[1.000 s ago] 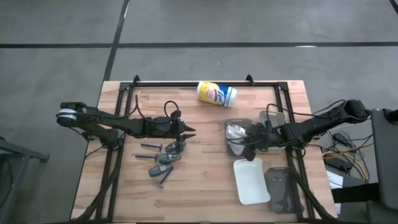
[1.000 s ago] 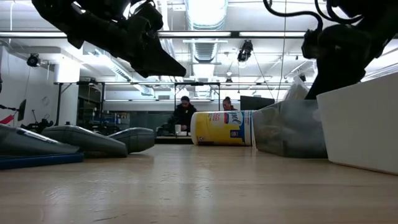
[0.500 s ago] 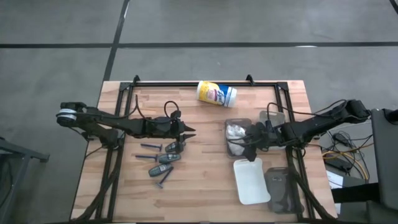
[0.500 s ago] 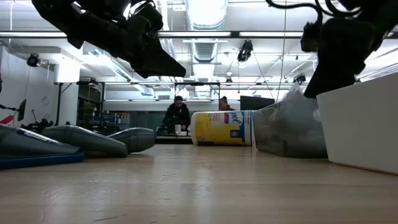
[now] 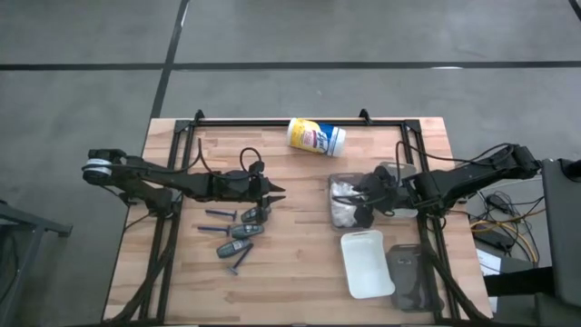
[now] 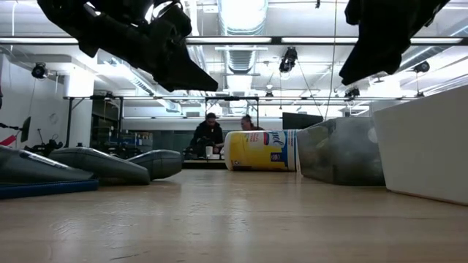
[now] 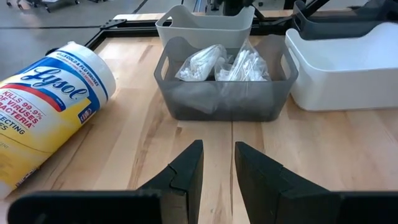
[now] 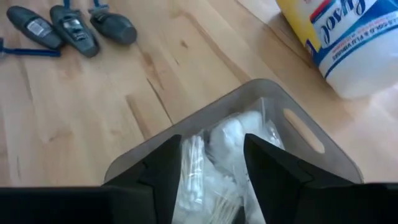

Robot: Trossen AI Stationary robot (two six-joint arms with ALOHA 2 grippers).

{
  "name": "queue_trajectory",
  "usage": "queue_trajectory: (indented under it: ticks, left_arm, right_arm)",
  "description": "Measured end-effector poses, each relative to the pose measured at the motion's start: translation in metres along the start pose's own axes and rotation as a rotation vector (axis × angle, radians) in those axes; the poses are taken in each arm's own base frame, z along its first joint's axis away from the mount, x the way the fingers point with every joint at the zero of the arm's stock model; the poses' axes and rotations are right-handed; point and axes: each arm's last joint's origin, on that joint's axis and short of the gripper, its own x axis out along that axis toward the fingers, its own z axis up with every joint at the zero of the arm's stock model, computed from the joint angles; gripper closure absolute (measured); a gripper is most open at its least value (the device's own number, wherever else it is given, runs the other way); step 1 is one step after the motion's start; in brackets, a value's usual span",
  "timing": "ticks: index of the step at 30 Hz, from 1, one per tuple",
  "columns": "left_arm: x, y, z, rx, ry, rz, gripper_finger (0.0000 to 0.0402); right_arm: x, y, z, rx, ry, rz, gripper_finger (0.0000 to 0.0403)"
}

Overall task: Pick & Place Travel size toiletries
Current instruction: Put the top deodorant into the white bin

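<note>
High view shows the right gripper (image 5: 360,202) has lifted up and back a little from the clear grey bin (image 5: 336,216), fingers apart with nothing in them, and the white packets (image 8: 233,146) now lie in that bin. The left gripper (image 5: 277,191) stays put (fingers a small way apart, empty) high over the table, beyond and to the right of the grey tubes (image 5: 243,232) and blue sticks (image 5: 216,214). A Lysol canister (image 5: 316,137) lies behind, and a white tray (image 5: 367,263) sits next to the bin.

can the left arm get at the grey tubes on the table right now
Probably yes. The left gripper hangs high over the table, beyond and to the right of the grey tubes, empty, fingers slightly apart, with nothing between them.
</note>
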Motion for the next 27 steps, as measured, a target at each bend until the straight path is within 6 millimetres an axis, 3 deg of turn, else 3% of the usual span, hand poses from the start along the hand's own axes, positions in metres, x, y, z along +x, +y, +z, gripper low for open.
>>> queue_trajectory:
  ticks: [12, 15, 18, 27]
  left_arm:
    - [-0.001, -0.005, 0.0, 0.061, -0.004, -0.026, 0.0303]
    - [-0.001, -0.006, 0.0, 0.063, -0.003, -0.031, 0.0303]
    - [-0.001, -0.008, -0.001, 0.068, 0.008, -0.037, 0.0303]
    - [-0.001, -0.009, -0.001, 0.069, 0.008, -0.04, 0.0303]
  right_arm:
    - [0.003, 0.001, -0.002, 0.092, -0.022, 0.013, 0.0288]
    - [0.009, -0.002, -0.013, -0.051, 0.004, 0.003, 0.0299]
    - [0.012, -0.006, -0.02, -0.067, -0.046, 0.019, 0.0311]
    - [0.011, -0.013, -0.04, -0.218, -0.32, 0.425, 0.0346]
